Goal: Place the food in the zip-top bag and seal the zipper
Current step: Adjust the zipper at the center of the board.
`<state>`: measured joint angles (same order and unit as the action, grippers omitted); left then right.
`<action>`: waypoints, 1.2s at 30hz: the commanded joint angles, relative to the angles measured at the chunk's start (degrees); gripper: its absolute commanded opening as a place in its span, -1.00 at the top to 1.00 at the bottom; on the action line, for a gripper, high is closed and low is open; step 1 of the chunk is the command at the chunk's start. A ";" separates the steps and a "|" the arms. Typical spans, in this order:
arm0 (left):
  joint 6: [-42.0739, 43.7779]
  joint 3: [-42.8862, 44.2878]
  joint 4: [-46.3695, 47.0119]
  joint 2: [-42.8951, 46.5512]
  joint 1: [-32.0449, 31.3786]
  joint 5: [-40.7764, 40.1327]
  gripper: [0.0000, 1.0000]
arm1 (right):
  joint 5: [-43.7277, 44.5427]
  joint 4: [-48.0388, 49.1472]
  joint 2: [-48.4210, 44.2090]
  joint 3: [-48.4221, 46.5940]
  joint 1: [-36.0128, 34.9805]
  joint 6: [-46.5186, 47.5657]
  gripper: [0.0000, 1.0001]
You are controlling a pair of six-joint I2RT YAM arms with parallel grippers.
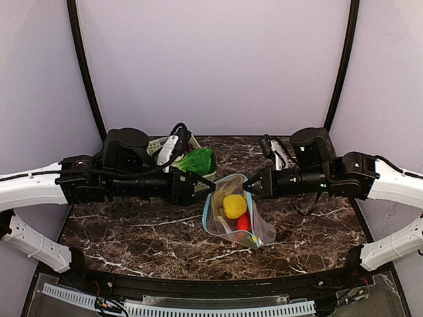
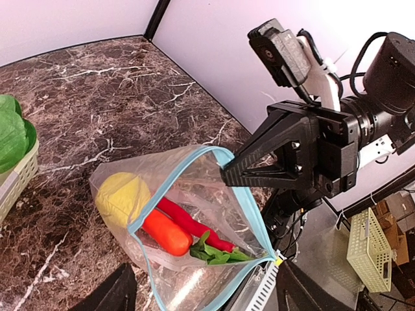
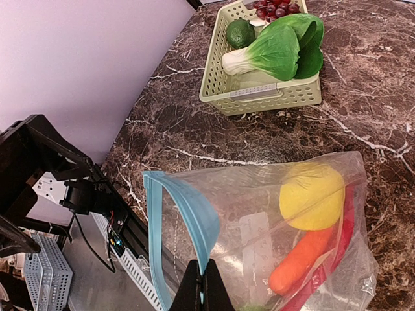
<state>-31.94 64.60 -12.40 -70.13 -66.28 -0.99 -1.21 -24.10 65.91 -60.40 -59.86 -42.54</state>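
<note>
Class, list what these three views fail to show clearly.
Basket contents: top view, mostly hidden behind the left arm.
Left gripper fingers: left wrist view, blurred, cut by bottom edge.
Zipper slider: tiny in left wrist view; unseen in right wrist view.

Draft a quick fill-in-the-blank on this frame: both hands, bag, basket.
1. The right hand is shut on the light ____ zipper of the zip-top bag.
2. The left hand is ____, gripping nothing.
3. The yellow lemon lies ____ the bag.
4. The bok choy and grapes lie in the basket, ____ the bag.

Missing words: blue; open; inside; outside
</note>
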 commanded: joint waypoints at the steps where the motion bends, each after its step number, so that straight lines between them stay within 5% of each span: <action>1: -4.34 -3.36 -3.98 0.93 -0.26 -2.44 -0.50 | 0.99 0.54 -1.05 -0.02 0.39 -0.49 1.00; 11: -9.32 -7.62 -2.64 -1.83 -0.34 -2.42 -0.45 | 1.03 0.54 -1.65 0.52 0.40 -0.70 1.00; 21: -11.80 -8.93 1.44 -5.71 -0.33 0.13 0.11 | 1.04 0.48 -2.25 1.23 0.41 -1.01 1.00; 29: -11.98 -8.08 3.82 -6.00 -0.33 0.82 0.95 | 2.58 0.36 -2.06 0.94 0.36 -0.84 1.00; 36: -10.71 -5.15 3.82 -4.71 -0.32 0.82 0.99 | 5.06 -1.08 -2.79 0.33 0.44 -0.47 1.00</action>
<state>-43.75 57.14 -9.39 -76.42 -66.30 -0.45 1.30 -24.36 64.71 -59.59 -59.86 -43.35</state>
